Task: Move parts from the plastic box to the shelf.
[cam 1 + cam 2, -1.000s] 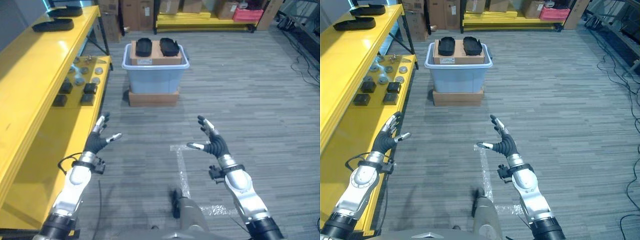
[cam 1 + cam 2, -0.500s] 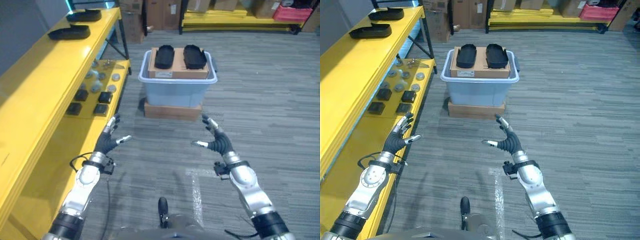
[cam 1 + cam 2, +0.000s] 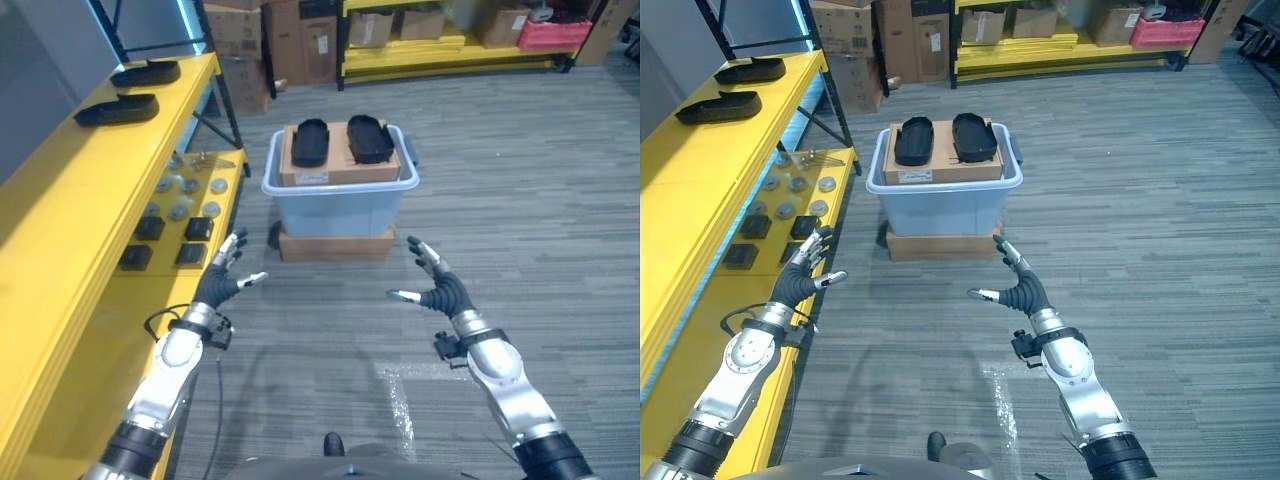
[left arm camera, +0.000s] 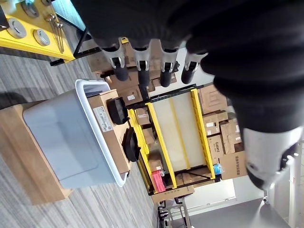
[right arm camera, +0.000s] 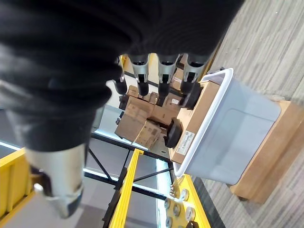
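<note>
left robot hand point(image 3: 214, 288), lower left: silver fingers, dark tips, dark ribbed cover | right robot hand point(image 3: 441, 291), lower right: same build | forearms: rounded silver-grey shells | elbows: black cuffs at bottom edge

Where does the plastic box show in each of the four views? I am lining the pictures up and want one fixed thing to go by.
Left eye view: plastic box, upper centre, ahead of both hands.
Right eye view: upper centre, slightly further left.
Left wrist view: past the fingers.
Right wrist view: past the fingers.
Shared landmark: the two black parts on the cardboard in the box.
</note>
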Robot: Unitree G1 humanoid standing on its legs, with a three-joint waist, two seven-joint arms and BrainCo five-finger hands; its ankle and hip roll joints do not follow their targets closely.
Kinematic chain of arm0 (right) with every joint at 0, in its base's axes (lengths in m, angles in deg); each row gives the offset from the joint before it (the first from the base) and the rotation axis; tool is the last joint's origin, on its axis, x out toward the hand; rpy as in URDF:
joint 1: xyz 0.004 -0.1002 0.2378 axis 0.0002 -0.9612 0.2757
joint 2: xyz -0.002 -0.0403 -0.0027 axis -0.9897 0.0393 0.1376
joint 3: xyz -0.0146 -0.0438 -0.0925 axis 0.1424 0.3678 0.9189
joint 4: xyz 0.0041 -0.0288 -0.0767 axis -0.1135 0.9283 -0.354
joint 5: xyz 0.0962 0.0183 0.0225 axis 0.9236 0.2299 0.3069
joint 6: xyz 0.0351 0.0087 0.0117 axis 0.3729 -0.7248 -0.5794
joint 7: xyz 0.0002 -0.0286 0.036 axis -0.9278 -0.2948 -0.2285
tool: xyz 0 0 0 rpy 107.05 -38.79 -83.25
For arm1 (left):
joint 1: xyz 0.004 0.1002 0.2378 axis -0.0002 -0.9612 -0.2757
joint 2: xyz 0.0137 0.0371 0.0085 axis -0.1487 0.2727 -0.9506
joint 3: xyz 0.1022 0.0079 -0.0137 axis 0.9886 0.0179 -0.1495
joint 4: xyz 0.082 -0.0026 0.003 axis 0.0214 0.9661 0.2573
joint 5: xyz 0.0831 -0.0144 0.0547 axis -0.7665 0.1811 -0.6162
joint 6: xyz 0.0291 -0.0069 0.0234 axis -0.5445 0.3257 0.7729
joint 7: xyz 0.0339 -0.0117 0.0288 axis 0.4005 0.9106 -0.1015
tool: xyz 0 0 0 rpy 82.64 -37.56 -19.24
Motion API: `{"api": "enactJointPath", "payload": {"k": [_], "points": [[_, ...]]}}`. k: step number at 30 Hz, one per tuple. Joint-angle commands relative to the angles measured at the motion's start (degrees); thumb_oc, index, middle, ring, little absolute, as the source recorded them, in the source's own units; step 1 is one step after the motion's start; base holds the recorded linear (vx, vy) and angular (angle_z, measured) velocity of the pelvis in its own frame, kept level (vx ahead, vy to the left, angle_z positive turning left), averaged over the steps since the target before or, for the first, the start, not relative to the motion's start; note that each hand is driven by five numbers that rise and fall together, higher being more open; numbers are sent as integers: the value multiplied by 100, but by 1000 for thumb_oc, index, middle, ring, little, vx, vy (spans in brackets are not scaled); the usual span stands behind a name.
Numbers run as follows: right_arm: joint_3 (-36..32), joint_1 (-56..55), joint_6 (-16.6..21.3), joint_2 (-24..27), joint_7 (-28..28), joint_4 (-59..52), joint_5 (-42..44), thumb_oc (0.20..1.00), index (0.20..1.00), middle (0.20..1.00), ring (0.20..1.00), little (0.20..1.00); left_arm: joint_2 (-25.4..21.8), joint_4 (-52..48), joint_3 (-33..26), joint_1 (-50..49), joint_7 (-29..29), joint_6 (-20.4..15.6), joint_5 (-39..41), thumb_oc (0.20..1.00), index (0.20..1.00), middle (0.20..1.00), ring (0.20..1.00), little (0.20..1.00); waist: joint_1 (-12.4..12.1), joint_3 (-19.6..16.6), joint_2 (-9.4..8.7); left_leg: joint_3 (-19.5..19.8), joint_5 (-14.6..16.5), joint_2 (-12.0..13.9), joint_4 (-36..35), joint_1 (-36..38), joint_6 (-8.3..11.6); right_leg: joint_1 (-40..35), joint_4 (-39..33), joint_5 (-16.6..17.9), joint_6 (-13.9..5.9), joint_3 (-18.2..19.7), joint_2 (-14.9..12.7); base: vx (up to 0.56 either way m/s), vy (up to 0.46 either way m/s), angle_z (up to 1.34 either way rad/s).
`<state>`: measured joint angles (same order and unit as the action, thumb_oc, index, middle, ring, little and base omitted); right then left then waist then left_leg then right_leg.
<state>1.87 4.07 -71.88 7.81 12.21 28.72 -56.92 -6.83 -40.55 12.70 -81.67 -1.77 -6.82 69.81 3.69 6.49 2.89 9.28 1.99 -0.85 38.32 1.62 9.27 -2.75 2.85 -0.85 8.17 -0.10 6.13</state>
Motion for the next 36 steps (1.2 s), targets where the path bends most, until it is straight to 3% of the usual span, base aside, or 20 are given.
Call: {"api": "enactJointPath", "payload": {"k": [1,4,5,6,9,12,14,15,20,21,24,25,26,27,29,30,31,33,34,36], "points": [[-222,88,213,23,57,-167,239,1000,1000,1000,1000,1000,-197,-200,-129,-65,35,-202,24,1000,1000,1000,1000,1000,-76,-53,-212,-140,-1560,86,270,-14,-257,-306,-289,-243,-624,96,-315,128,-105,-28],[-270,67,181,-1,14,-117,356,1000,1000,1000,1000,1000,-202,-222,-160,-143,40,-200,43,1000,1000,1000,1000,1000,-209,35,-270,-309,-928,23,358,-645,-547,-434,-242,-324,-627,182,-396,115,-71,-25],[-317,64,164,6,-2,-105,320,1000,1000,1000,1000,1000,-208,-233,-203,-209,51,-206,82,1000,1000,1000,1000,1000,-282,91,-353,-373,-451,-130,25,-1016,-670,-488,-229,-314,-652,241,-458,106,-44,-4],[-317,61,162,0,-3,-106,317,1000,1000,1000,1000,1000,-214,-236,-203,-213,54,-204,85,1000,1000,1000,1000,1000,-306,81,-352,-401,-413,-122,40,-1013,-687,-489,-231,-334,-661,266,-459,123,-32,2],[-354,129,148,4,-60,-57,227,1000,1000,1000,1000,1000,-220,-249,-246,-290,37,-216,94,1000,1000,1000,1000,1000,-443,148,-373,-481,-71,-348,-1047,-1410,-757,-668,-285,-384,-752,385,-463,128,-16,-38],[-257,250,117,-106,-119,79,189,1000,1000,1000,1000,1000,-255,-281,-373,-439,-37,-203,-14,1000,1000,1000,1000,1000,-681,170,-207,-415,-494,-656,-2773,-1569,-798,-997,-417,-499,-793,653,-224,229,-23,-37],[-219,263,110,-142,-128,122,179,1000,1000,1000,1000,1000,-253,-294,-415,-483,-43,-202,-31,1000,1000,1000,1000,1000,-750,193,-181,-431,-700,-706,-3083,-1639,-774,-1117,-449,-522,-787,760,-168,196,-31,-57],[-159,254,75,-207,-110,186,142,1000,1000,1000,1000,1000,-222,-287,-460,-507,-50,-190,-70,1000,1000,1000,1000,1000,-812,206,-116,-672,-989,-720,-3582,-1843,-705,-1282,-477,-614,-738,935,-29,245,-33,-83],[-105,201,7,-239,-29,163,5,1000,1000,1000,1000,1000,-175,-234,-456,-471,11,-146,-207,1000,1000,1000,1000,1000,-877,78,-29,-1603,-1182,-438,-4134,-1628,-864,-1589,-472,-830,-696,1101,138,259,34,-41],[-118,106,-20,-277,-26,149,-57,1000,1000,1000,1000,1000,-200,-155,-384,-431,36,-141,-225,1000,1000,1000,1000,1000,-866,-50,-37,-1639,-1370,-437,-4220,-1409,-960,-1723,-500,-958,-729,1121,75,308,97,-20],[-103,97,-30,-313,-12,176,-57,1000,1000,1000,1000,1000,-207,-137,-372,-409,47,-125,-256,1000,1000,1000,1000,1000,-867,-103,-67,-1638,-1398,-444,-4199,-1396,-954,-1746,-493,-994,-754,1127,30,198,51,-5],[-66,84,-70,-374,53,206,-98,1000,1000,1000,1000,1000,-242,-122,-394,-376,9,-129,-327,1000,1000,1000,1000,1000,-868,-275,-219,-1737,-1324,-465,-4204,-1287,-1025,-1805,-379,-1004,-890,1061,-175,310,61,-11],[-66,84,-70,-374,53,206,-98,1000,1000,1000,1000,1000,-242,-122,-394,-376,9,-129,-327,1000,1000,1000,1000,1000,-868,-275,-219,-1737,-1324,-465,-4204,-1287,-1025,-1805,-379,-1004,-890,1061,-175,463,90,-26],[-12,112,-92,-433,93,241,-137,1000,1000,1000,1000,1000,-256,-125,-391,-342,2,-138,-273,1000,1000,1000,1000,1000,-893,-405,-415,-1753,-1175,-602,-4202,-1145,-1147,-1784,-33,-855,-1113,997,-471,348,69,-23],[46,154,-115,-440,150,255,-259,1000,1000,1000,1000,1000,-279,-75,-353,-272,9,-132,-261,1000,1000,1000,1000,1000,-934,-475,-549,-1790,-996,-697,-4193,-951,-1261,-1570,746,-433,-1398,890,-684,375,60,-38],[25,210,-118,-406,164,217,-400,1000,1000,1000,1000,1000,-314,-49,-317,-153,8,-120,-290,1000,1000,1000,1000,1000,-909,-384,-600,-1702,-837,-762,-4190,-759,-1358,-1144,1826,261,-1772,813,-774,226,23,-36],[-4,233,-114,-387,147,176,-447,1000,1000,1000,1000,1000,-330,-35,-283,-74,-9,-109,-298,1000,1000,1000,1000,1000,-871,-315,-593,-1616,-772,-770,-4198,-658,-1401,-889,2411,642,-1948,765,-767,119,13,-21],[-6,240,-116,-387,148,175,-448,1000,1000,1000,1000,1000,-330,-32,-285,-65,-10,-110,-298,1000,1000,1000,1000,1000,-879,-318,-567,-1620,-797,-735,-4200,-681,-1394,-854,2422,668,-1944,773,-733,77,26,30],[-22,350,-111,-443,52,175,-477,1000,1000,1000,1000,1000,-385,34,-215,156,-87,-64,-345,1000,1000,1000,1000,1000,-739,-130,-339,-1386,-604,-526,-4304,-256,-1500,-44,3783,782,-1923,433,-751,158,49,44],[-23,357,-110,-439,50,179,-478,1000,1000,1000,1000,1000,-380,38,-214,165,-89,-62,-347,1000,1000,1000,1000,1000,-717,-119,-359,-1367,-595,-551,-4290,-269,-1500,-15,3858,737,-1914,407,-776,142,28,38]]}}
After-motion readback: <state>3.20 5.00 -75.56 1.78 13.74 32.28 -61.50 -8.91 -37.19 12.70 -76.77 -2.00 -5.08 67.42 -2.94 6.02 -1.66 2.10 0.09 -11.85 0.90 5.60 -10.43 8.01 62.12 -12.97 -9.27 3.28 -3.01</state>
